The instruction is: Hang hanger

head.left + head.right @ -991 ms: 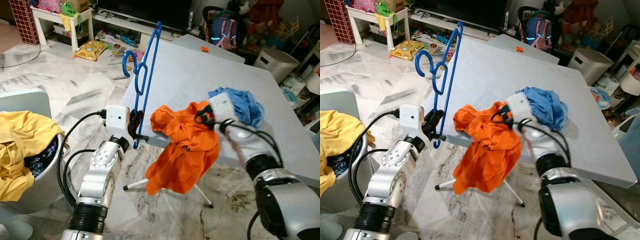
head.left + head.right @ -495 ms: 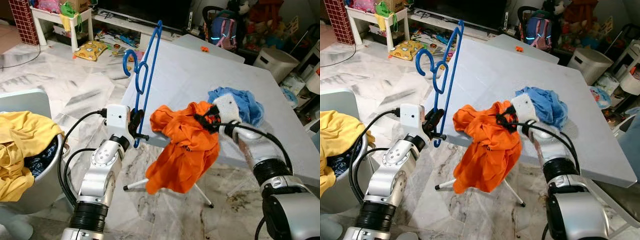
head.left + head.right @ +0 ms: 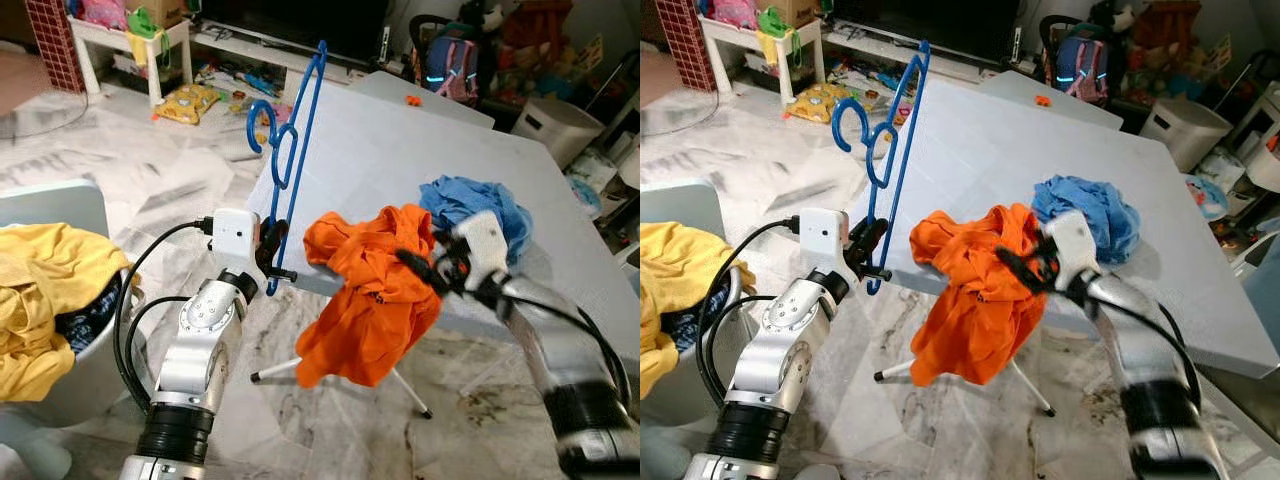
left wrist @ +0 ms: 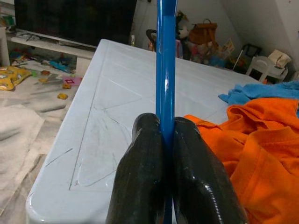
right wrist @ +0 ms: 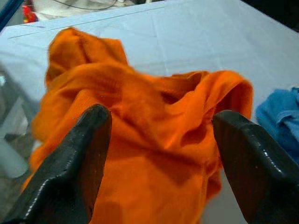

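My left gripper (image 3: 272, 256) is shut on the lower bar of a blue hanger (image 3: 296, 140), which stands upright beside the near left corner of the white table (image 3: 380, 140). In the left wrist view the two fingers (image 4: 142, 154) pinch the blue bar (image 4: 165, 60). An orange shirt (image 3: 368, 300) is bunched on the table's front edge and hangs down off it. My right gripper (image 3: 420, 268) is at the shirt's right side, open. In the right wrist view its fingers (image 5: 88, 149) are spread wide with the orange shirt (image 5: 140, 140) just beyond them.
A crumpled blue cloth (image 3: 472, 200) lies on the table behind the shirt. A grey basket (image 3: 70, 370) with yellow clothes stands at my left. Toys, a low shelf and bags crowd the floor beyond the table. A folding leg (image 3: 270, 372) shows under the table.
My right arm has drawn back from the blue cloth towards the table's front edge; its gripper now sits at the orange shirt's side. The left gripper and hanger have not moved.
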Robot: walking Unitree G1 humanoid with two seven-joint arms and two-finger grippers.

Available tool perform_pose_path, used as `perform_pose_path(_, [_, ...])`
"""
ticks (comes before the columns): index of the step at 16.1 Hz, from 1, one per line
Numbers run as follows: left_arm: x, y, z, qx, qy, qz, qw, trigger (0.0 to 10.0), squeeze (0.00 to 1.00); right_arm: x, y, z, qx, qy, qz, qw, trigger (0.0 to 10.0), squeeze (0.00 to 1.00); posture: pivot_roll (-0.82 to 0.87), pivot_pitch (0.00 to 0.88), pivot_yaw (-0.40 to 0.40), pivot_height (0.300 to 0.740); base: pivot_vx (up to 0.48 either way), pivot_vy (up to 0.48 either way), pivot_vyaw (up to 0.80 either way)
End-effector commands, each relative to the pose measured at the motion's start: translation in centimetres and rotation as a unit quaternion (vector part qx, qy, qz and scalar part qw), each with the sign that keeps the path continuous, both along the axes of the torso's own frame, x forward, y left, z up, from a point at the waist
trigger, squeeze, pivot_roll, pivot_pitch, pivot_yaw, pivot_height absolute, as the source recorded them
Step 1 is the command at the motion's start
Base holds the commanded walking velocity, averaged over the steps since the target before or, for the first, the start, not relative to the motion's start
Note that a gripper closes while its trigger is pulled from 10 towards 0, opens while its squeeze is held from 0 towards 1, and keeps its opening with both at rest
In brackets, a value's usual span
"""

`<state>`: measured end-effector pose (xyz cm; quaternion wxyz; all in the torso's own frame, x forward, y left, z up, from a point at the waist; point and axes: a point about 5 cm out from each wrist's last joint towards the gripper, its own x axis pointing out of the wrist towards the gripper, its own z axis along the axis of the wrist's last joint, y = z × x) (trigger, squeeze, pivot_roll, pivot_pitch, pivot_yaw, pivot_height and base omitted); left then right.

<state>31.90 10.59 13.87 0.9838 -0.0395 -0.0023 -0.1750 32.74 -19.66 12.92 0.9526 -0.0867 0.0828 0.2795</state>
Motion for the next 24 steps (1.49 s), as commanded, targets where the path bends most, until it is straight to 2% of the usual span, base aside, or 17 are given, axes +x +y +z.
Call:
perform_pose_path(1, [0.0,-0.8,0.5,0.001,-0.008,-0.018,1.000,10.0,0.00,-1.0,-1.0,0.4,-0.021,-0.009,-0.020,1.000,10.0,0.00,0.22,0.000,-0.169,0.740,0.000,0.000,0.00])
perform_pose_path(2, [0.1,-0.9,0.5,0.002,-0.007,-0.022,1.000,10.0,0.00,-2.1,-0.8,-0.5,-0.033,0.005,-0.033,0.999,10.0,0.00,0.21,0.000,-0.164,0.740,0.000,0.000,0.00])
perform_pose_path(5, [0.1,-1.1,0.4,0.002,-0.005,-0.025,1.000,10.0,0.00,-3.1,0.3,-1.2,-0.039,0.020,-0.026,0.999,10.0,0.00,0.21,0.000,-0.162,0.740,0.000,0.000,0.00])
perform_pose_path(7, [-0.1,-1.2,0.2,0.003,-0.002,-0.027,1.000,10.0,0.00,-3.8,1.8,-1.1,-0.026,0.022,0.000,0.999,10.0,0.00,0.21,0.000,-0.164,0.740,0.000,0.000,0.00])
perform_pose_path(9, [-0.1,-1.2,0.1,0.003,0.000,-0.027,1.000,10.0,0.00,-3.8,2.3,-1.2,-0.032,0.023,-0.009,0.999,10.0,0.00,0.21,0.000,-0.165,0.740,0.000,0.000,0.00])
perform_pose_path(11, [0.0,-1.1,0.2,0.003,-0.002,-0.024,1.000,10.0,0.00,-4.0,4.0,-1.7,-0.037,0.026,0.002,0.999,10.0,0.00,0.22,0.000,-0.166,0.740,0.000,0.000,0.00])
perform_pose_path(12, [0.1,-1.1,0.2,0.003,-0.002,-0.024,1.000,10.0,0.00,-3.9,4.6,-2.2,-0.055,0.031,-0.005,0.998,10.0,0.00,0.22,0.000,-0.165,0.740,0.000,0.000,0.00])
perform_pose_path(15, [0.1,-1.1,0.3,0.003,-0.003,-0.024,1.000,10.0,0.00,-3.4,5.6,-3.3,-0.097,0.039,-0.036,0.994,10.0,0.00,0.22,0.000,-0.163,0.740,0.000,0.000,0.00])
perform_pose_path(16, [0.1,-1.1,0.3,0.003,-0.003,-0.024,1.000,10.0,0.00,-3.0,5.6,-3.8,-0.108,0.042,-0.067,0.991,10.0,0.00,0.22,0.000,-0.163,0.740,0.000,0.000,0.00])
perform_pose_path(17, [0.1,-1.1,0.2,0.003,-0.003,-0.024,1.000,10.0,0.00,-2.4,5.6,-3.9,-0.122,0.034,-0.101,0.987,9.3,0.00,0.22,0.000,-0.166,0.740,0.000,0.000,0.00])
perform_pose_path(18, [0.1,-1.1,0.3,0.003,-0.003,-0.024,1.000,10.0,0.00,-1.9,5.4,-4.1,-0.141,0.024,-0.118,0.983,0.0,0.00,0.22,0.000,-0.166,0.740,0.000,0.000,0.00])
perform_pose_path(20, [0.1,-1.1,0.2,0.003,-0.003,-0.023,1.000,10.0,0.00,-1.1,4.6,-4.5,-0.161,0.018,-0.166,0.973,0.0,0.00,0.23,0.000,-0.168,0.740,0.000,0.000,0.00])
perform_pose_path(24, [0.2,-1.1,0.3,0.002,-0.003,-0.021,1.000,10.0,0.00,-0.9,3.6,-5.4,-0.169,0.036,-0.187,0.967,0.0,0.00,0.22,0.000,-0.171,0.740,0.000,0.000,0.00])
